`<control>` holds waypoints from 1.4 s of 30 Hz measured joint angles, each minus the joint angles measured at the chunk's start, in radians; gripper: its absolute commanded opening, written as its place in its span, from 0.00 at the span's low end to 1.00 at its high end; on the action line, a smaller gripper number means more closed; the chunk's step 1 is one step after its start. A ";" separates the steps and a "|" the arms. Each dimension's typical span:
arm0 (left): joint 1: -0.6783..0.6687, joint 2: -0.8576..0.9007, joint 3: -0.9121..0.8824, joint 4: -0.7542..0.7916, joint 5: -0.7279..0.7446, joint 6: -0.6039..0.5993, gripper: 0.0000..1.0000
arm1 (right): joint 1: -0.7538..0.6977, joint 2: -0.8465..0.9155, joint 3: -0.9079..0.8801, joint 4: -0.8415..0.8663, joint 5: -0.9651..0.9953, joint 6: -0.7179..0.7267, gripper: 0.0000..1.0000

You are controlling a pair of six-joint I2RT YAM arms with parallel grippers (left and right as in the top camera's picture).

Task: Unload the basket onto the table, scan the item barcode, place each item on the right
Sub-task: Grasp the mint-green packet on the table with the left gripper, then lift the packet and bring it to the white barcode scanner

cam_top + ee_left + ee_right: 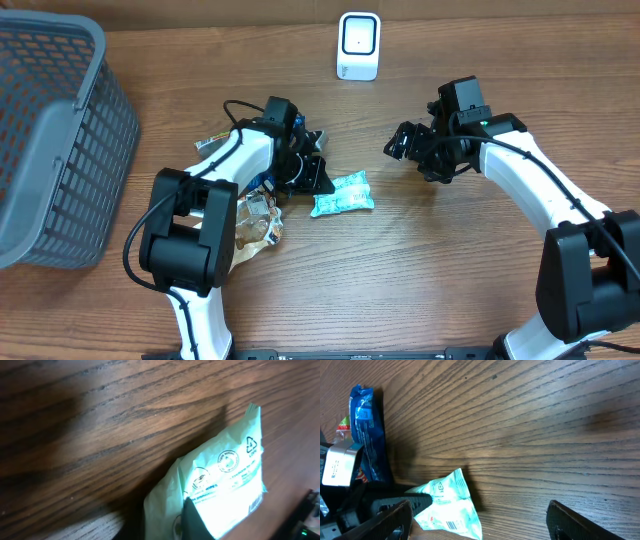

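The brown wood-grain table (420, 280) carries a grey slatted basket (60, 150) at its left end. The left arm (235, 155) reaches toward the middle. Its jaws are closed at the near edge of the wipes packet (341, 194), one dark finger overlapping the wrapper; whether the film is pinched cannot be told. The right arm (530, 180) hangs well apart to the right, jaws spread wide and holding nothing. A white scanner (358, 45) stands at the far edge. A blue packet (367, 435) lies beside crumpled wrappers (258, 220) by the left arm. The mint-green wipes packet lies flat mid-table, printed with "WIPES", round seals, a recycling triangle and a small barcode (451, 524).
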 measured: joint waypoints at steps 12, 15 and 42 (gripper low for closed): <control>0.135 -0.009 0.193 -0.217 0.017 0.060 0.04 | 0.000 0.000 0.000 0.008 0.000 -0.008 0.86; 0.169 -0.066 0.336 -0.289 0.014 0.143 0.04 | 0.000 0.000 0.000 0.017 0.001 -0.008 0.87; 0.039 -0.185 0.684 -0.066 -0.432 0.289 0.04 | 0.000 0.000 0.000 0.025 0.003 -0.011 0.87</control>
